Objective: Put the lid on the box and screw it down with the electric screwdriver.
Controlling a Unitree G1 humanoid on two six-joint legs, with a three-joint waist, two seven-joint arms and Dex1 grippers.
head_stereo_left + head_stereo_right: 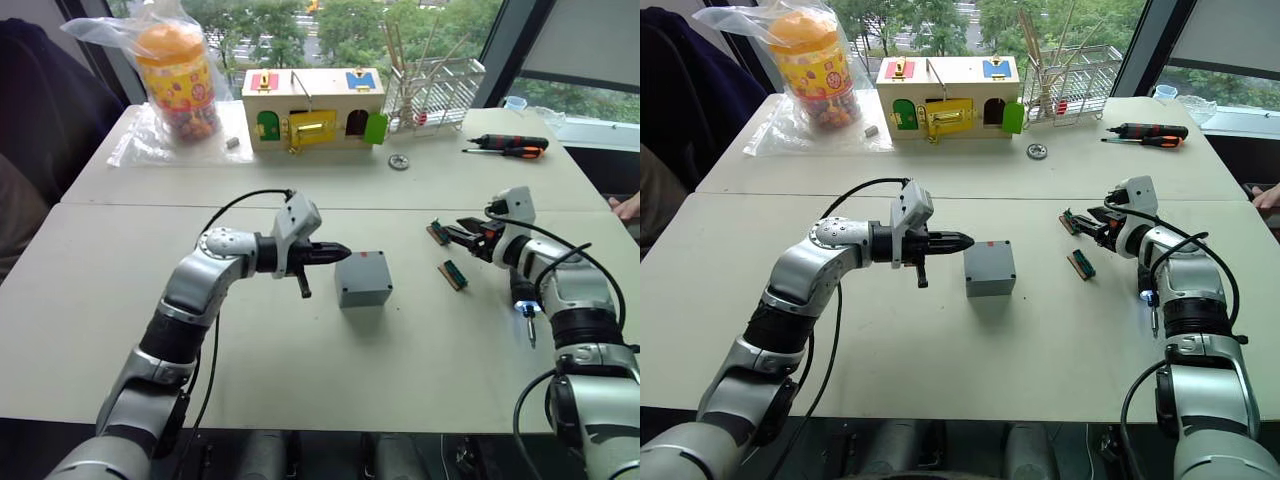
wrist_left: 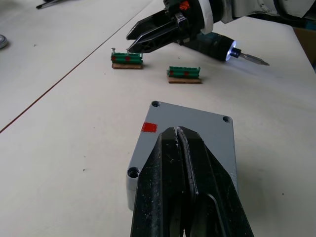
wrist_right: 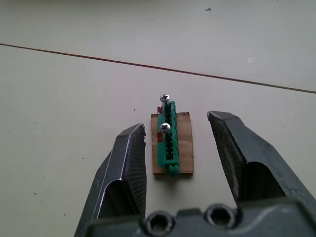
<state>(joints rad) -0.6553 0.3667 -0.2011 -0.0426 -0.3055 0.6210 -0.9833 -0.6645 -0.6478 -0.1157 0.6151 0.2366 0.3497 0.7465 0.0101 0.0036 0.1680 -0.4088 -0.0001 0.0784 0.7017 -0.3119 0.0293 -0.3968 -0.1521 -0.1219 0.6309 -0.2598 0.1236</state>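
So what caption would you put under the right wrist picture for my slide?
The open right gripper hovers over a green screw holder on the table, two screws standing in it.

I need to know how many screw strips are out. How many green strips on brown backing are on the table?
2. One green strip lies between the open fingers of the right gripper; the other green strip lies nearer the robot, between the box and the right arm.

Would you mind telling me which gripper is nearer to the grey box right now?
The left. The left gripper, fingers shut, sits right at the box; the right gripper is well off to its right, open over a green screw holder.
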